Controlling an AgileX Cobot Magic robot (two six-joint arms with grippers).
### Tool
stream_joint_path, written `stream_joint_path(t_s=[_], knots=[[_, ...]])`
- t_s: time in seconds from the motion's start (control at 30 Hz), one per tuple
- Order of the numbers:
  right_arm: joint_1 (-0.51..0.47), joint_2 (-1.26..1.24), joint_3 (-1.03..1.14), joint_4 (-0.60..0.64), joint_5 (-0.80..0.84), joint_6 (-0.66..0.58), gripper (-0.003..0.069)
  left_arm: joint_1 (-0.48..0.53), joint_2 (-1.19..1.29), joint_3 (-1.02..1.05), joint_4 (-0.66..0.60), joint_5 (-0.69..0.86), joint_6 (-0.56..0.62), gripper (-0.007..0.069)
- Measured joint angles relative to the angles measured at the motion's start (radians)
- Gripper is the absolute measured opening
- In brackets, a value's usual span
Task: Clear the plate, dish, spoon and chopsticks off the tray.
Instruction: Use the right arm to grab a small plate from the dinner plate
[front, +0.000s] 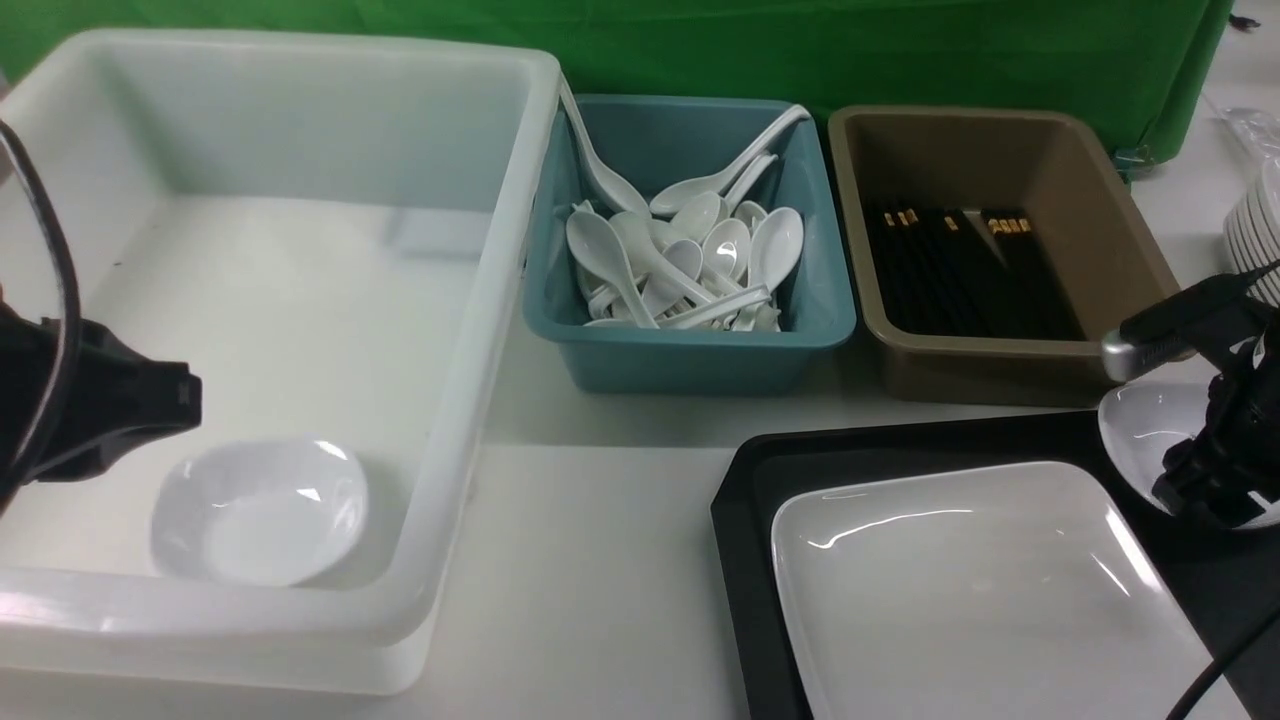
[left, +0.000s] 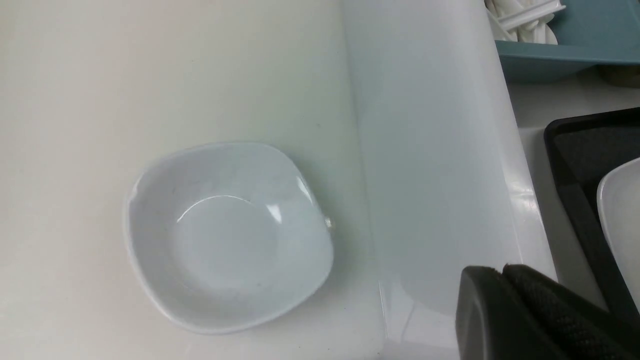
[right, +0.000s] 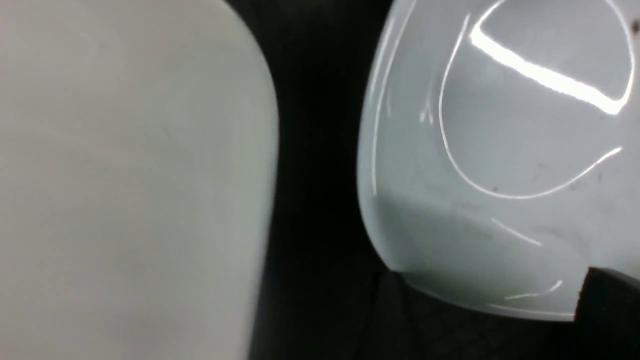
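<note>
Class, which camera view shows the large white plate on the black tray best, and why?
The front view: the plate shows nearly whole on the tray. The left wrist view catches only its edge; the right wrist view shows a blurred close-up part.

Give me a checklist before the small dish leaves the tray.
1. The small dish sits on the tray, apart from the plate: ok.
2. The right gripper is at the small dish's rim: ok.
3. The right gripper open or gripping: open.
4. The white bin has room, with only a binned dish inside: ok.
5. The left gripper is away from the tray, shut, above the white bin: ok.
</note>
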Motion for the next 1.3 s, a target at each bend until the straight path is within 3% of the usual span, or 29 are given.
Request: stream_joint_path(t_s=[0.5, 0.63, 0.67, 0.7, 0.77, 0.9, 1.0, 1.07, 1.3], knots=[[0.030, 0.076, 0.000, -0.026, -0.060, -0.001, 0.0490, 0.000, 0.000, 0.000, 0.000, 0.001, 0.000, 0.0010], [0.030, 0.090, 0.000, -0.026, -0.072, 0.008, 0.0383, 0.000, 0.000, 0.000, 0.000, 0.001, 0.000, 0.0010], [0.036, 0.090, -0.001, -0.027, -0.078, 0.013, 0.0265, 0.000, 0.000, 0.000, 0.000, 0.001, 0.000, 0.0010], [0.036, 0.090, -0.001, -0.027, -0.078, 0.013, 0.0265, 0.000, 0.000, 0.000, 0.000, 0.001, 0.000, 0.0010], [0.043, 0.081, -0.005, -0.060, -0.071, 0.014, 0.0196, 0.000, 0.000, 0.000, 0.000, 0.000, 0.000, 0.0010], [0.059, 0.057, -0.005, -0.069, -0.061, 0.014, 0.0171, 0.000, 0.000, 0.000, 0.000, 0.000, 0.000, 0.0010], [0.093, 0.005, -0.005, -0.069, -0.049, 0.031, 0.0086, 0.000, 0.000, 0.000, 0.000, -0.001, 0.000, 0.0010], [0.106, -0.021, -0.005, -0.061, -0.035, 0.052, 0.0067, 0.000, 0.000, 0.000, 0.000, -0.002, 0.000, 0.0010], [0.162, -0.172, -0.003, 0.057, 0.050, 0.101, 0.0062, 0.000, 0.000, 0.000, 0.011, -0.002, -0.021, 0.0010]])
